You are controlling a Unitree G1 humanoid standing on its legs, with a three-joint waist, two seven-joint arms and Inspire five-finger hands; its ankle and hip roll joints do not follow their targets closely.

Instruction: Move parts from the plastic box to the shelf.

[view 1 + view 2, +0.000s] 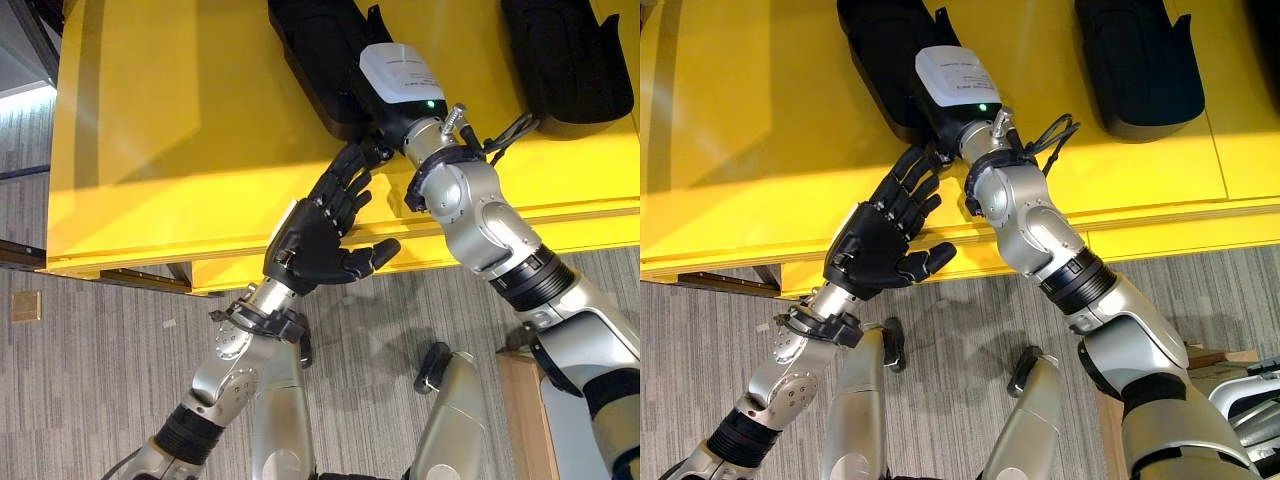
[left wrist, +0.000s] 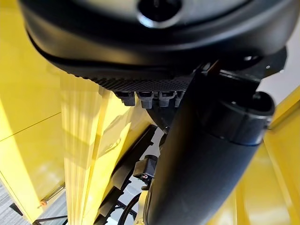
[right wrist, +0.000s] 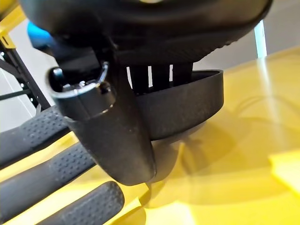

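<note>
Right hand grips black part on yellow shelf, fingers curled over its rim; left hand spread open just beside, over shelf's front edge; second black part well apart.

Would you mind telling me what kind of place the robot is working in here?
Probably a workshop or factory test area: a yellow shelf holds black moulded parts, and the floor is grey striped carpet. The right hand grips one part; the left hand hovers open beside it.
</note>
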